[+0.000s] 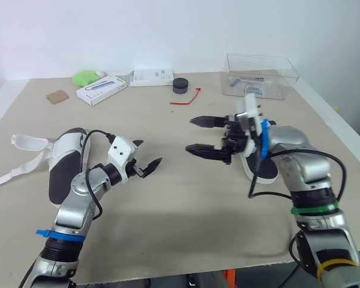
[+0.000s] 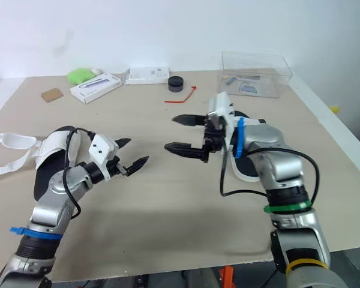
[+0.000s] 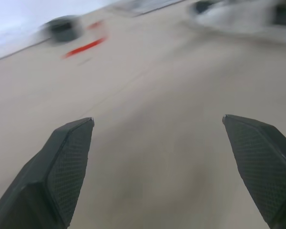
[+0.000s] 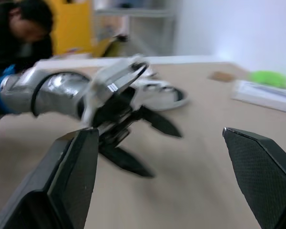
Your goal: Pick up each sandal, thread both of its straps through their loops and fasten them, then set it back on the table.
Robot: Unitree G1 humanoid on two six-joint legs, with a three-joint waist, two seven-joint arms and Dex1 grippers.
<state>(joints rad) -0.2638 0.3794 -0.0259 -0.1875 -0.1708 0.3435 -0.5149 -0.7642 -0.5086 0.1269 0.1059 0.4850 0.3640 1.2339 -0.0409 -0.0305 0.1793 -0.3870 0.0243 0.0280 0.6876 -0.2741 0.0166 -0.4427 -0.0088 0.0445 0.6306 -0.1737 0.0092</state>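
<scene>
One sandal (image 1: 63, 165), white with a black footbed, lies at the table's left, its white straps (image 1: 24, 144) trailing loose further left. The second sandal (image 1: 261, 171) lies at the right, partly hidden under my right forearm. My left gripper (image 1: 149, 153) hovers open just right of the left sandal, holding nothing. My right gripper (image 1: 190, 134) is open over the table's middle, pointing left toward the left gripper, also holding nothing. The right wrist view looks at the left gripper (image 4: 164, 153) with the left sandal (image 4: 167, 93) behind it.
Along the back edge stand a clear plastic box (image 1: 261, 75), a black round object (image 1: 180, 85), a red tie (image 1: 189, 99), two white boxes (image 1: 101, 89), a green lump (image 1: 84, 77) and a brown card (image 1: 57, 96). A person (image 4: 19, 28) is beyond the table's left side.
</scene>
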